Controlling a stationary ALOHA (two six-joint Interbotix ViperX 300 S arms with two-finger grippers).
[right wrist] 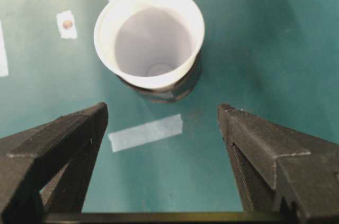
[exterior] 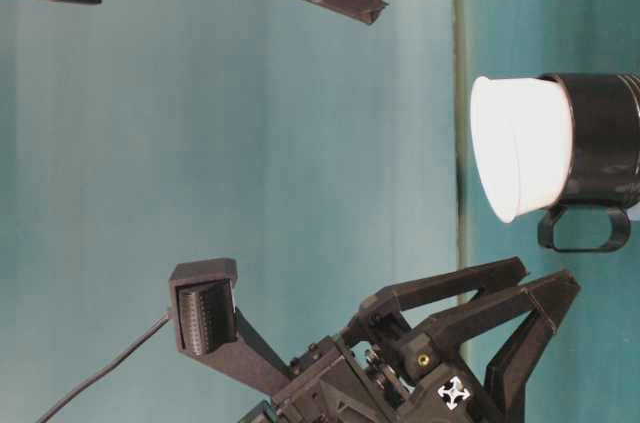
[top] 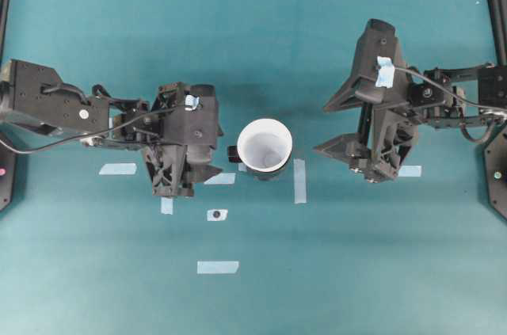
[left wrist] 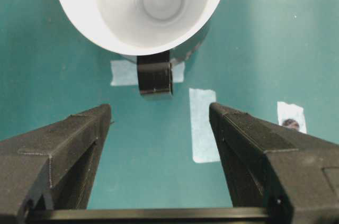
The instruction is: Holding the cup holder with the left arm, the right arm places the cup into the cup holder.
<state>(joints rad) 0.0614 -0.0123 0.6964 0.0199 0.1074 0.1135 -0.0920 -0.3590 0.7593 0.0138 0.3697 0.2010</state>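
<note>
The white cup (top: 264, 145) sits upright inside the black cup holder (top: 265, 173) at the table's middle, and its wide rim hides most of the holder. The holder's handle (top: 234, 154) points toward my left gripper (top: 192, 179), which hovers open just left of it and touches nothing. In the left wrist view the cup (left wrist: 140, 7) and the handle (left wrist: 155, 75) lie ahead of the open left gripper (left wrist: 160, 110). My right gripper (top: 321, 127) is open to the right of the cup, apart from it. The right wrist view shows the cup (right wrist: 151, 33) in the holder (right wrist: 169, 90) beyond the empty right gripper (right wrist: 162, 110).
Pale tape strips lie on the teal table: one right of the holder (top: 299, 180), one toward the front (top: 218, 267), one at the left (top: 117, 169). A small patch with a dark dot (top: 217, 215) lies below the left gripper. Arm bases stand at both side edges.
</note>
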